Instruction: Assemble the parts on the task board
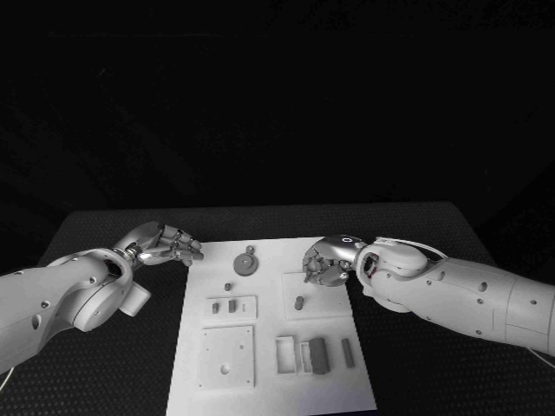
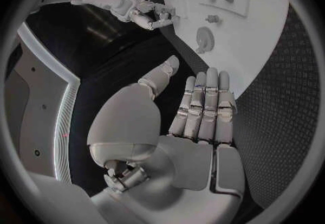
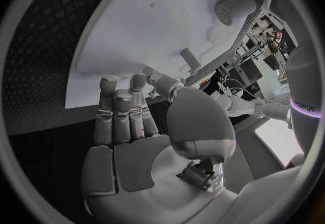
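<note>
hands poised at the far end of the task board [image 1: 271,381], nothing held yet.

left hand [image 1: 165,244] hovers off the board's far left corner, fingers straight, side by side and bare; right hand [image 1: 328,260] sits over the board's far right edge, fingers straight and holding nothing. the round part [image 1: 244,262] lies flat on the board between the two hands, nearer the left one, its small stem pointing away toward the far edge. a judgement: the closer hand should come down over the disc, pinch its rim from both sides and lift it level. the long grey parts [image 1: 317,355] lie well behind both hands, long axes running along the board's length.
</note>
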Robot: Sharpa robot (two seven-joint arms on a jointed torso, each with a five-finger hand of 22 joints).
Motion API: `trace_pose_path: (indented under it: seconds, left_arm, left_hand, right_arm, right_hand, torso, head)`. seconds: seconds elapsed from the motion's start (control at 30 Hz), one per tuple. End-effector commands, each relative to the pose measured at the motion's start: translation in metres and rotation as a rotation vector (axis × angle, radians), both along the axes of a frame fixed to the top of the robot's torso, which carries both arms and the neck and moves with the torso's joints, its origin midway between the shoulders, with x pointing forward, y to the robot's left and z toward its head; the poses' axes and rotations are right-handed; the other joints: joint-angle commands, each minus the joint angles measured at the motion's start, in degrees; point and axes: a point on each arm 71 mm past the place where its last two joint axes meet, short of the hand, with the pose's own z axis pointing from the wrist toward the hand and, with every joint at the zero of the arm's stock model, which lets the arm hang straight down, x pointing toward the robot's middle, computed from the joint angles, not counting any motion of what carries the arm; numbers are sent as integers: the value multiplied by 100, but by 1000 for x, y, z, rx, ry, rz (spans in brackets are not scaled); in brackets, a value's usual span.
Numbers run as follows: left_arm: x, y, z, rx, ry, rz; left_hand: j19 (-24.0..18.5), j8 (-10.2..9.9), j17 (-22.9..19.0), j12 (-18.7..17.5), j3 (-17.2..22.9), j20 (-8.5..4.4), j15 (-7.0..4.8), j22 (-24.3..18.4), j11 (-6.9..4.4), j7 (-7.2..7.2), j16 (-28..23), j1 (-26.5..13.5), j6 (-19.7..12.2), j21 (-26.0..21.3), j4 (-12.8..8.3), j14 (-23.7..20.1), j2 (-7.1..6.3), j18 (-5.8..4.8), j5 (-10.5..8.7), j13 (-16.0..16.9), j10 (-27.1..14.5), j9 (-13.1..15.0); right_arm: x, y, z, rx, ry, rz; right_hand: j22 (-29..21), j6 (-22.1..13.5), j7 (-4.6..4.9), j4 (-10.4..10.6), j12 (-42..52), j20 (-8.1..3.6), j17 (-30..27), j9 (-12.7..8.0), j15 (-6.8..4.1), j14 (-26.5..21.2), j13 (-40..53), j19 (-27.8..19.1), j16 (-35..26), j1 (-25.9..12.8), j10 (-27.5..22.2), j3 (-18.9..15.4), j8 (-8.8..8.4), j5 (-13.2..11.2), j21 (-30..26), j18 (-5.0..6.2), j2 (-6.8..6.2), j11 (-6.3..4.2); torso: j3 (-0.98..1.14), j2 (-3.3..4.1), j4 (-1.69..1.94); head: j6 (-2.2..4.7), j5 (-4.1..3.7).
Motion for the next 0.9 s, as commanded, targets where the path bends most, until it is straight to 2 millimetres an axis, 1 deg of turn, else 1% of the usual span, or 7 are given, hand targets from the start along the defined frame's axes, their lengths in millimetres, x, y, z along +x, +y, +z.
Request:
trace_pose_path:
  seconds: [0.03, 0.17, 0.3, 0.63, 0.77, 0.9]
  left_arm:
    - [0, -2, 1, -10, 4, -12]
    - [0, -2, 1, -10, 3, -11]
    - [0, -2, 1, -10, 4, -11]
    - [0, -2, 1, -9, 3, -10]
    - [0, -2, 1, -9, 4, -9]
    - [0, -1, 1, -9, 3, -8]
  left_hand:
    - [56, 17, 11, 3, -30, -3, 6, -10, 13, 15, -38, 44, -41, 15, -11, 29, -5, 42, -14, -7, -44, -10]
    - [57, 17, 13, 3, -29, -3, 6, -11, 13, 16, -39, 45, -43, 15, -11, 30, -4, 42, -14, -8, -45, -10]
    - [57, 17, 15, 3, -29, -3, 6, -13, 14, 17, -41, 46, -44, 14, -11, 30, -4, 42, -13, -9, -46, -11]
    - [57, 16, 21, 3, -29, -4, 6, -15, 15, 18, -44, 49, -47, 14, -11, 31, -6, 41, -14, -11, -48, -12]
    - [57, 15, 23, 3, -30, -4, 6, -16, 16, 19, -46, 50, -50, 14, -11, 32, -7, 40, -14, -13, -50, -13]
    - [58, 14, 26, 3, -30, -4, 6, -18, 16, 21, -48, 50, -54, 14, -10, 33, -8, 40, -14, -14, -52, -14]
  right_arm:
    - [-1, 3, -1, -7, 7, 23]
    - [-1, 4, -1, -7, 2, 26]
    - [-1, 5, 0, -8, -4, 27]
    - [-1, 5, 0, -11, -13, 26]
    - [0, 5, 0, -13, -15, 24]
    - [0, 4, 0, -10, -21, 22]
  right_hand:
    - [122, 81, 23, -49, 31, 5, 4, 4, -18, -29, 11, -31, 22, 11, -31, 12, 22, -9, 29, 78, 100, -3]
    - [120, 139, 14, -94, 44, 9, 3, 12, -23, -28, 20, -35, 37, 7, -30, 25, 53, -9, 43, 78, 189, -10]
    - [121, 257, -17, -133, 75, 7, 7, 37, -46, -15, 39, -28, 67, -2, -11, 23, 118, -9, 67, 78, 238, -37]
    - [117, 433, -72, -136, 113, -4, 9, 90, -93, -8, 65, -19, 107, -28, -3, 11, 220, -9, 105, 78, 268, -87]
    - [114, 517, -98, -138, 123, -10, 7, 122, -114, -6, 69, -19, 118, -32, 1, 15, 272, -9, 114, 78, 304, -111]
    - [112, 546, -109, -142, 126, -13, 6, 137, -124, -6, 70, -20, 122, -33, 2, 14, 292, -9, 117, 78, 315, -120]
  torso:
    - [-4, -1, 1]
    - [-3, -1, 1]
    - [-3, -1, 1]
    - [-1, 1, 0]
    - [-2, 0, 0]
    - [-1, 2, -1]
  head:
    - [-5, -1]
    - [-6, -2]
    - [-6, -2]
    - [-13, -4]
    - [-13, -7]
    - [-15, -7]
